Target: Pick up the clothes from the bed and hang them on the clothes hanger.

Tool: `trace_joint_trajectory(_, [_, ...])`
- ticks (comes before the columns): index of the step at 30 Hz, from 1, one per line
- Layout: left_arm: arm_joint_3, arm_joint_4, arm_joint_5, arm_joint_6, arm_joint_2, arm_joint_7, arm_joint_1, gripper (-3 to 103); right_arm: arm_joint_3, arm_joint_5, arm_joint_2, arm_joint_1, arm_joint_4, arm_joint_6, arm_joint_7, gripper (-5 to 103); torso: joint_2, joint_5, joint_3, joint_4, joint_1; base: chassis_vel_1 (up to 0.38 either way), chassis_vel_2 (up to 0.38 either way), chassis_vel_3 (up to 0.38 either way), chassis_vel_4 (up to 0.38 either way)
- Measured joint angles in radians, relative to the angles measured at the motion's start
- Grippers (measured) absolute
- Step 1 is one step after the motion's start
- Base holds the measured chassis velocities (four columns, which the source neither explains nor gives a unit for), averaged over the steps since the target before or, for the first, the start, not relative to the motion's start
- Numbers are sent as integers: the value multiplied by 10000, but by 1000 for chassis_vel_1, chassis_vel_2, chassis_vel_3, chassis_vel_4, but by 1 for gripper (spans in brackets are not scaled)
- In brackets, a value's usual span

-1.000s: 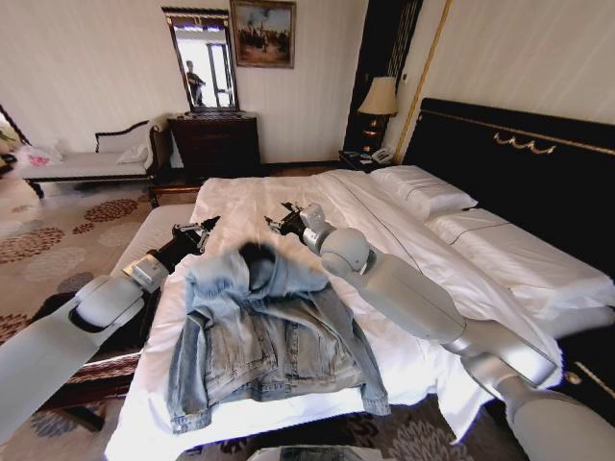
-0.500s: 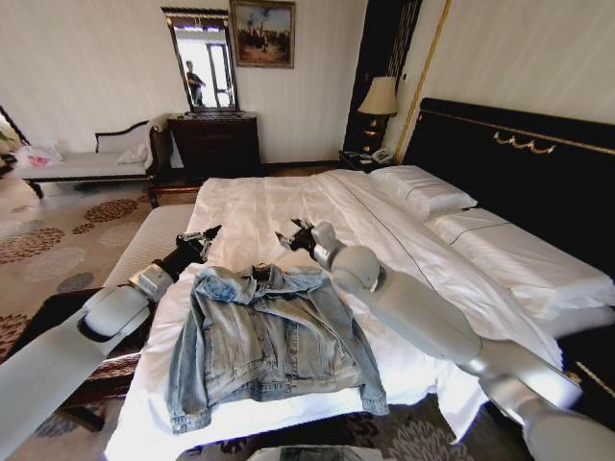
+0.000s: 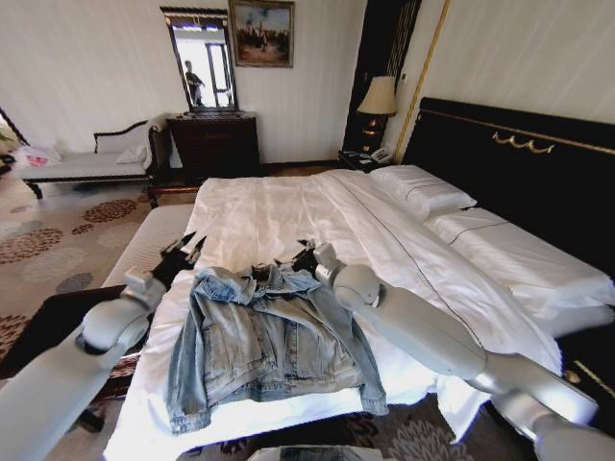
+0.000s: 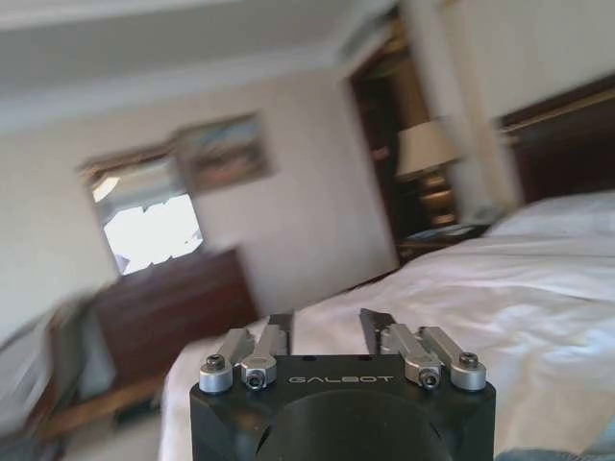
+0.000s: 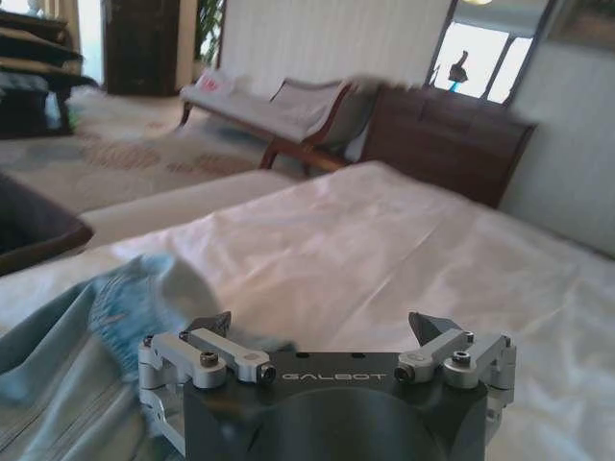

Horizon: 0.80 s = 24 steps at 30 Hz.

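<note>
On the bed (image 3: 288,206), faded blue jacket (image 3: 269,341) lying spread, both end effectors (image 3: 180,252) (image 3: 304,255) apart.

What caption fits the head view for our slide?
Denim jacket spread on the white bed, left gripper and right gripper open at its collar.

The white-sheeted bed (image 3: 288,206) carries the denim jacket (image 3: 264,341) and pillows (image 3: 421,189).
</note>
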Motion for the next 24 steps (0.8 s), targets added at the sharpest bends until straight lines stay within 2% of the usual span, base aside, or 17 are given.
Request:
trace_joint_trajectory(1, [0,0,0,0,0,0,0,43,0,0,0,0,0,0,0,100,0,0,0,0,0,0,0,0,0])
trace_joint_trajectory(2, [-699,-251,-312,163,-552,-156,758,48,-331,162,185,286,-282,-38,0,100,-1,-1,0,6,0,0,0,0,0])
trace_joint_trajectory(3, [-961,-349,-426,202,-791,-210,1058,48,-503,257,267,440,-396,-51,-8,100,0,-4,0,7,-1,0,0,0,0])
trace_joint_trajectory(6, [-1756,-637,-726,303,-1791,-363,2053,64,-1349,818,723,1228,-1062,-180,-49,100,0,-5,-1,10,-2,0,0,0,0])
trace_joint_trajectory(7, [-1756,-637,-726,303,-1791,-363,2053,64,-1349,818,723,1228,-1062,-180,-49,100,0,-5,-1,10,-2,0,0,0,0])
trace_joint_trajectory(9, [-2056,-922,-792,462,-2525,-597,2476,76,-2270,1519,1603,2077,-2265,-285,-51,100,0,-2,-1,3,-2,0,0,0,0])
trace_joint_trajectory(10, [-2073,-984,-813,496,-2618,-645,2508,76,-2433,1646,1803,2234,-2538,-300,-50,100,0,-2,0,1,-2,0,0,0,0])
trace_joint_trajectory(12, [-2098,-1145,-859,585,-2879,-759,2560,86,-2862,2058,2298,2633,-3196,-350,-52,100,0,-3,1,2,0,0,0,0,0])
trace_joint_trajectory(13, [-2098,-1145,-859,585,-2879,-759,2560,86,-2862,2058,2298,2633,-3196,-350,-52,100,0,-3,1,2,0,0,0,0,0])
trace_joint_trajectory(14, [-2100,-1282,-891,643,-3117,-856,2558,92,-3227,2497,2736,2969,-3773,-425,-40,100,-1,-3,2,4,0,0,0,0,0])
trace_joint_trajectory(15, [-2099,-1324,-925,668,-3196,-897,2544,96,-3308,2603,2857,3052,-3931,-440,-38,100,0,-3,2,3,1,0,0,0,0])
trace_joint_trajectory(16, [-2076,-1495,-1122,750,-3421,-1020,2461,98,-3603,2917,3402,3346,-4693,-483,3,100,-1,-4,1,3,0,0,0,0,0])
trace_joint_trajectory(17, [-2041,-1689,-1312,822,-3554,-1102,2350,100,-3773,3008,3913,3532,-5553,-487,43,100,0,-5,0,4,-1,0,0,0,0])
trace_joint_trajectory(18, [-2041,-1689,-1312,822,-3554,-1102,2350,100,-3773,3008,3913,3532,-5553,-487,43,100,0,-5,0,4,-1,0,0,0,0])
trace_joint_trajectory(20, [-2029,-1901,-1450,883,-3595,-1128,2257,100,-3884,2923,4389,3639,-6554,-488,56,100,0,-4,0,3,-2,0,0,0,0])
trace_joint_trajectory(21, [-2029,-2094,-1548,933,-3585,-1126,2195,100,-3963,2744,4839,3721,-7553,-486,56,100,0,-4,1,3,-1,0,0,0,0])
trace_joint_trajectory(24, [-2010,-2217,-1662,963,-3538,-1049,2105,100,-4068,2391,5420,3901,-8906,-482,-20,100,0,-2,2,0,1,0,0,0,0])
